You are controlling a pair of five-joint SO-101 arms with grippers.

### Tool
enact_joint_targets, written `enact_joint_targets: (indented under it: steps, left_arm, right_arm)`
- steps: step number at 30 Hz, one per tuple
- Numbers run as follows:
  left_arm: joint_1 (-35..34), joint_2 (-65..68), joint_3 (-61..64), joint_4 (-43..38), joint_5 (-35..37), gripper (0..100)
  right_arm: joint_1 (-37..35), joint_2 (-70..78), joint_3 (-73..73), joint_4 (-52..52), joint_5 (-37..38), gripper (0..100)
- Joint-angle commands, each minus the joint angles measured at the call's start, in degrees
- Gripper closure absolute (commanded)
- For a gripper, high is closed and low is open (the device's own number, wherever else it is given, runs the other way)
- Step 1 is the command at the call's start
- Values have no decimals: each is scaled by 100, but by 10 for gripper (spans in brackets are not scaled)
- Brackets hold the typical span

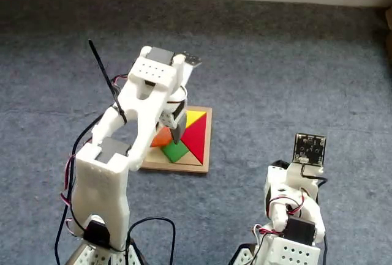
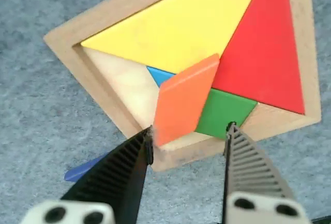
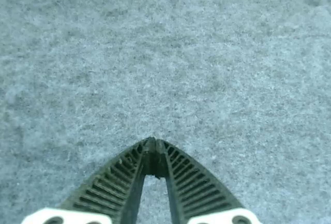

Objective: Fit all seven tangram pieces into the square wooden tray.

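At the left, the white printed-plastic left arm (image 1: 131, 115) leans in from 7 o'clock over the square wooden tray (image 1: 207, 131). The tray lies flat near the middle of the grey-blue, felt-like surface (image 1: 275, 63). From above, the arm hides the tray's 9 o'clock side.

The left jaws hang above the tray, spread apart and grasping nothing. The tray's pale rim shows between their ribbed black fingers (image 2: 126, 169). One fingertip sits just beside a corner of the smooth orange parallelogram piece (image 2: 183, 100); we cannot tell whether they touch. That piece is tilted rather than seated. It lies across a blue piece (image 2: 159, 75), of which a small wedge shows, and over the edge of the green square piece (image 2: 225, 113). Next to it we see a patch of bare pale wood in the tray's bed.

The large yellow triangle piece (image 2: 181, 22) and the large red triangle piece (image 2: 264, 53) lie flat, edge to edge. Seen from above, yellow sits toward 1 o'clock in the tray, red toward 3 and green toward 6. A flat dark blue piece (image 2: 83, 171) rests on the surface just outside the rim, partly behind a finger.

Well apart, at 4 o'clock from the tray, the white right arm (image 1: 293, 210) sits folded, with a small black circuit board (image 1: 309, 149) at its top. The right jaws are clenched tip to tip over bare fuzzy surface, holding nothing.
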Motion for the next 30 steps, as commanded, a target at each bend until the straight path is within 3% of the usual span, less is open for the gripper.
enact_joint_targets:
  steps: [1, 12, 22, 30]
  left_arm:
    - [-57, -391, -295, -26, 79, 791]
    - [48, -338, 242, -88, 88, 822]
    - [40, -338, 1420, -1073, 88, 822]
    - [31, -347, 1385, -1125, 114, 826]
  right_arm:
    - [84, -84, 629, -119, -44, 992]
    - [84, -84, 629, -119, -44, 992]
    - [84, -84, 629, -119, -44, 992]
    - [84, -84, 629, -119, -44, 992]
